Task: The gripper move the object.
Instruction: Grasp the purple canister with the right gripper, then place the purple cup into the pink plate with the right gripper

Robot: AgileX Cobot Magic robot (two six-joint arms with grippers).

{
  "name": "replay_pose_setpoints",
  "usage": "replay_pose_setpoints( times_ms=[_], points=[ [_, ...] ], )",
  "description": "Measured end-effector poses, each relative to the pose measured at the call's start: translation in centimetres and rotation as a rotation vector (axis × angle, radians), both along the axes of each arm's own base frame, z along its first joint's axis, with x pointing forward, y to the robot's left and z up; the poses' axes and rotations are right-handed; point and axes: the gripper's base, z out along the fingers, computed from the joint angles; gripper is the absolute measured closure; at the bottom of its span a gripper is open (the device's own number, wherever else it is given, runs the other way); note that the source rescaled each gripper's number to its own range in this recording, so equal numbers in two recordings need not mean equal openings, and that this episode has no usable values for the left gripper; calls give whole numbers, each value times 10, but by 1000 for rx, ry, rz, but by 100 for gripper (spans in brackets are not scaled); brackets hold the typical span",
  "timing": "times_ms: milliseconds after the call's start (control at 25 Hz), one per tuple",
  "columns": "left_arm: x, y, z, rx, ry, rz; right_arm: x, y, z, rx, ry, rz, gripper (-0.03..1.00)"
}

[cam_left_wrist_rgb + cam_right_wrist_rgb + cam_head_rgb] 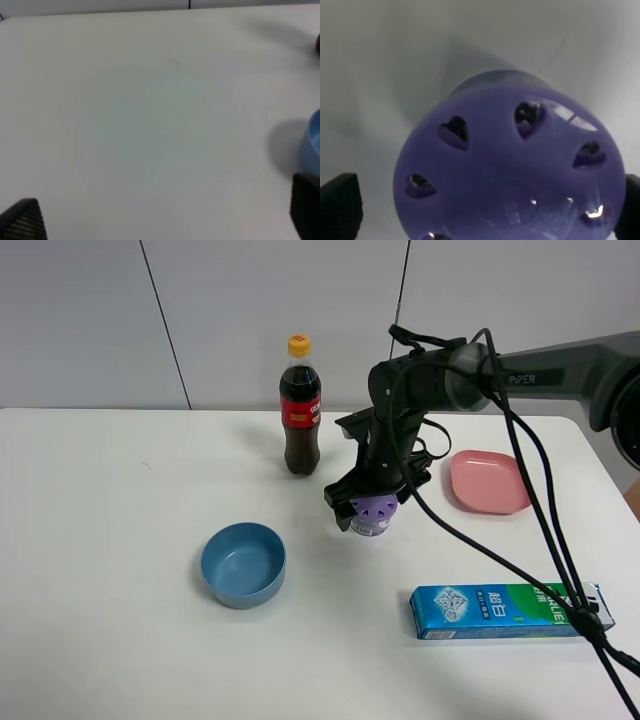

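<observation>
A smooth white table [120, 540] is seen from above, its far edge meeting a pale panelled wall [80, 320]. The right gripper [372, 505], a black two-fingered claw on a thick black arm trailing cables, reaches down near the table's middle. Between its fingers sits the purple-lidded container [376, 514], small, squat and round.

In the right wrist view the glossy lid [510, 185], ringed with heart-shaped holes, fills the space between two ribbed black fingertips [340, 205]. One fingertip meets the lid's edge and a sliver of table shows beside the other. The claw is not clamped, only straddling the container.

An upright cola bottle [300, 405] with a yellow cap stands just behind and to the left. A pink rounded-square plate [488, 481] lies to the right, near the table's edge. A round blue bowl [243, 563] sits apart, front left. A blue-green toothpaste box [505, 610] lies flat, front right, with cables crossing its end. Bare tabletop spreads wide across the left half.

The left gripper [162, 220] has its fingertips spread wide over bare table, with the bowl's rim beside one.
</observation>
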Motion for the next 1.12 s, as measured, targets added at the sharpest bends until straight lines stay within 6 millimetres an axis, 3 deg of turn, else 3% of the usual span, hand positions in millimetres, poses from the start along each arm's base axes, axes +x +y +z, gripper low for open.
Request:
replay_pose_setpoints(
  times_ms=[520, 600, 640, 720, 760, 1120],
  points=[
    [0, 0, 0, 0, 0, 0, 1, 1, -11, -8, 14, 0, -3],
    [0, 0, 0, 0, 0, 0, 1, 1, -11, -7, 13, 0, 10],
    [0, 0, 0, 0, 0, 0, 1, 1, -11, -7, 12, 0, 26],
    [0, 0, 0, 0, 0, 0, 2, 1, -11, -6, 1, 3, 67],
    [0, 0, 0, 0, 0, 0, 2, 1, -11, -4, -1, 3, 95],
    [0, 0, 0, 0, 0, 0, 3, 1, -11, -3, -2, -6, 97]
  ],
)
